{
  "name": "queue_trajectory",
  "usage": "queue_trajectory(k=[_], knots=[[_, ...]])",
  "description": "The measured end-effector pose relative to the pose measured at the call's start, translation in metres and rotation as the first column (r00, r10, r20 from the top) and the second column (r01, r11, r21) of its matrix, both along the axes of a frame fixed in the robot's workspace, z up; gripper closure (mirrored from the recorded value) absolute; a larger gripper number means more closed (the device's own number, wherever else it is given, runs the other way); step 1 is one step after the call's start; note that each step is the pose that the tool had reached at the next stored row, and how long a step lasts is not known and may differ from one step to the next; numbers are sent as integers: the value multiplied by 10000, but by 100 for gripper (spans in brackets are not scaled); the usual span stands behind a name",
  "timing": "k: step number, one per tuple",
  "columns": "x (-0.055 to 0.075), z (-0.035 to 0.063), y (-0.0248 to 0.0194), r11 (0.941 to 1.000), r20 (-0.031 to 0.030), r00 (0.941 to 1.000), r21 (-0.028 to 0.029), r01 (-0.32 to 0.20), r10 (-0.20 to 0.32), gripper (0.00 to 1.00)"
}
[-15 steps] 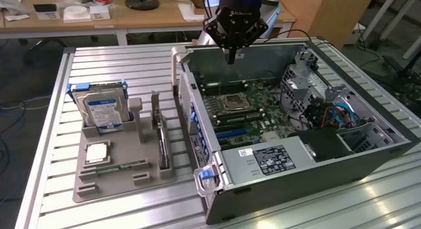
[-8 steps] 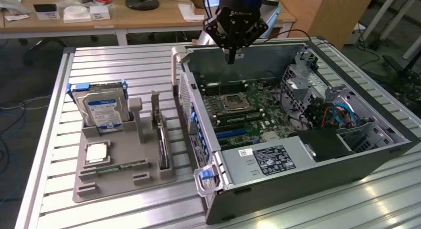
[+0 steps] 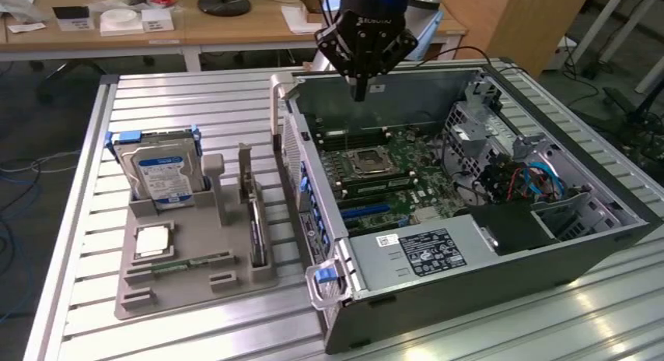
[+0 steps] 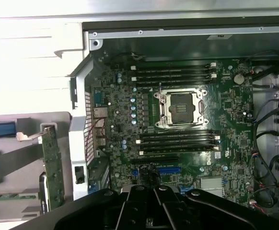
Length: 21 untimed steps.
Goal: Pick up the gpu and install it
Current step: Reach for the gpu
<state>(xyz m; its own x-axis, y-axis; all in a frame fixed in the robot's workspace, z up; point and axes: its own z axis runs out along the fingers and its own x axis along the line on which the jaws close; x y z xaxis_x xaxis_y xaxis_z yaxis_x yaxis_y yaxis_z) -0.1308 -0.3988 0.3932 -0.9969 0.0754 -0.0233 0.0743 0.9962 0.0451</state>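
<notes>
GPU (image 3: 255, 221) is standing on its long edge in a slot of a grey holder tray (image 3: 197, 287), outside the open computer case (image 3: 498, 275), well apart from the claw (image 3: 360, 92) and lower than it, toward the exterior view's left. The claw is hanging above the far wall of the case with its fingers pressed together, gripping nothing. Directly below the claw the motherboard (image 3: 389, 170) is lying exposed, and the wrist view is looking down on its empty processor socket (image 4: 180, 109), with the GPU (image 4: 52, 167) showing edge-on beyond the case wall. Farther from the claw than the GPU, a hard drive (image 3: 161, 170) with a blue label is standing in the same tray, which is resting on a slatted metal surface (image 3: 155, 96). The card is looking thin, stiff and probably light, but likely fragile: its face and contact edge are poor places to squeeze. The free upper edge, sticking up above the tray slot, is seeming the safest place for a narrow pinch, taken near the middle so the card is staying level.
</notes>
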Motion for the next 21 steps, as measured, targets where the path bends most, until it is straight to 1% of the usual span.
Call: queue_trajectory(k=[5,21], knots=[[-133,-1,0,10000,0,10000,0,-1,1,89],[-728,-12,0,10000,0,10000,-1,0,0,89]])
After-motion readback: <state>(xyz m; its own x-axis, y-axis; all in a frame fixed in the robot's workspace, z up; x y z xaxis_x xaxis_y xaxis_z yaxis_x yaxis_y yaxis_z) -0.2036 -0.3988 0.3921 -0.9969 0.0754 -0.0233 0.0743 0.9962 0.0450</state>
